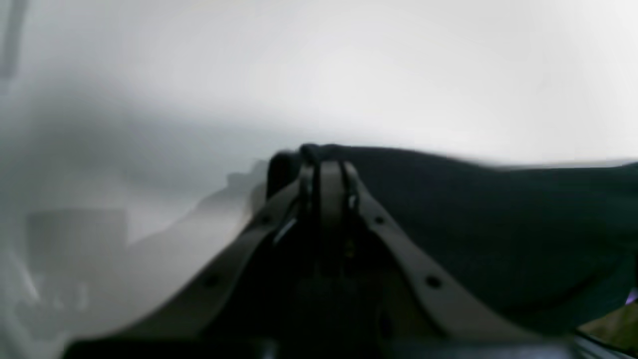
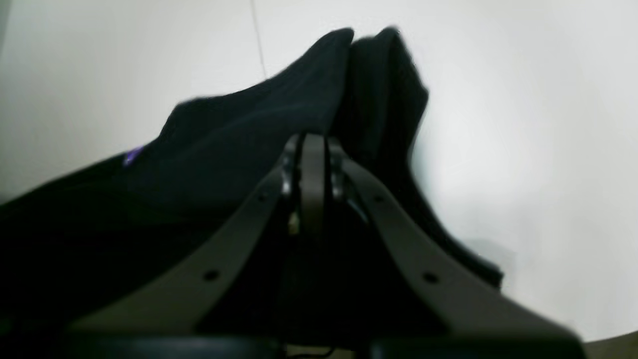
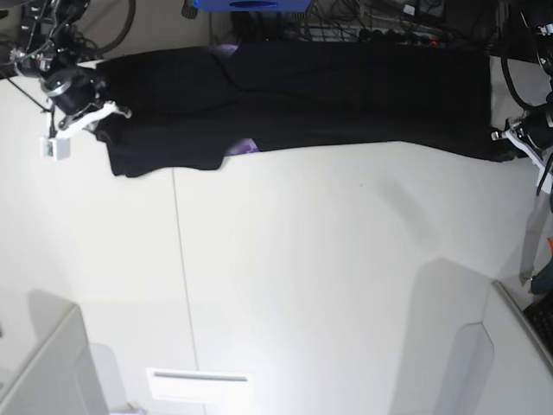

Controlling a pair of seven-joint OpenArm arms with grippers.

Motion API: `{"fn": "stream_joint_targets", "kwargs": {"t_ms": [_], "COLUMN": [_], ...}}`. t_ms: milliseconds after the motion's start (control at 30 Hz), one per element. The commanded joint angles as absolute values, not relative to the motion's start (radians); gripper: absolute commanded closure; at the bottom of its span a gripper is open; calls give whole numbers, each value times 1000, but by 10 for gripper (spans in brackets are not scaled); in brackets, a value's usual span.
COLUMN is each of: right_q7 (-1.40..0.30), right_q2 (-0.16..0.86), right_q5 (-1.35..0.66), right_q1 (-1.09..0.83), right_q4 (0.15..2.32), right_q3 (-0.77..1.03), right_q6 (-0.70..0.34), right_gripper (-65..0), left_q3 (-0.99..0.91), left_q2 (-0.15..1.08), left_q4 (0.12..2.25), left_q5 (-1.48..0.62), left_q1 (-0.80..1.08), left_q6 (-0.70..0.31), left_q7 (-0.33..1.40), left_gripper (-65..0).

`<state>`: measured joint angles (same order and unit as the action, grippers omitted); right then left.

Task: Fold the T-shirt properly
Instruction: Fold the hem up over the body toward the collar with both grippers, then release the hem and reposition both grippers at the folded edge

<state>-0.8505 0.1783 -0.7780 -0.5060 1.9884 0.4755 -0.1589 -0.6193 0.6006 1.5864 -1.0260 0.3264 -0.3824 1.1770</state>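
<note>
The black T-shirt (image 3: 346, 91) lies stretched in a long band along the far side of the white table (image 3: 328, 259), with a bit of purple print (image 3: 243, 146) peeking from its lower edge. My right gripper (image 3: 102, 118) is at the band's left end, shut on a bunched fold of the black cloth (image 2: 279, 114), which rises past the right gripper (image 2: 313, 142). At the band's right end my left gripper (image 3: 510, 138) is shut on the shirt's edge. The left wrist view shows the left gripper (image 1: 329, 162) pinching the dark cloth (image 1: 473, 214), which trails off to the right.
A blue object (image 3: 251, 4) and a tangle of cables (image 3: 389, 17) lie beyond the shirt at the table's far edge. A seam (image 3: 183, 285) runs down the table. A white box (image 3: 47, 372) stands at the bottom left, a grey panel (image 3: 523, 346) at the bottom right.
</note>
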Motion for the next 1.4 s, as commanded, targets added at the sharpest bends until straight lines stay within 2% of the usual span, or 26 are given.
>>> {"fn": "stream_joint_targets", "kwargs": {"t_ms": [0, 200, 400, 600, 1167, 1367], "right_q7": [-826, -832, -834, -834, -834, -834], "right_q2": [188, 179, 222, 203, 163, 117], "right_q5": [-789, -951, -1070, -1026, -891, -831], "right_q1": [-515, -552, -624, -647, -713, -710], "right_q4": [2006, 2014, 2014, 2006, 2002, 2002], "right_q3": [479, 552, 610, 599, 591, 591], "right_q6": [-170, -170, -170, -170, -170, -170], "right_gripper": [0, 0, 0, 0, 0, 0], "left_q3": [-630, -631, -631, -631, -630, -625], "left_q2": [624, 622, 624, 621, 621, 595], "left_q4": [1610, 1620, 1623, 1704, 1692, 1698], "left_q5": [-1040, -1040, -1040, -1036, -1030, -917], "left_q1": [321, 329, 394, 487, 518, 518], "left_q6": [-386, -386, -386, -386, -386, -386], "left_q7": [1194, 1250, 1250, 1242, 1242, 1242], "left_gripper": [0, 0, 0, 0, 0, 0]}}
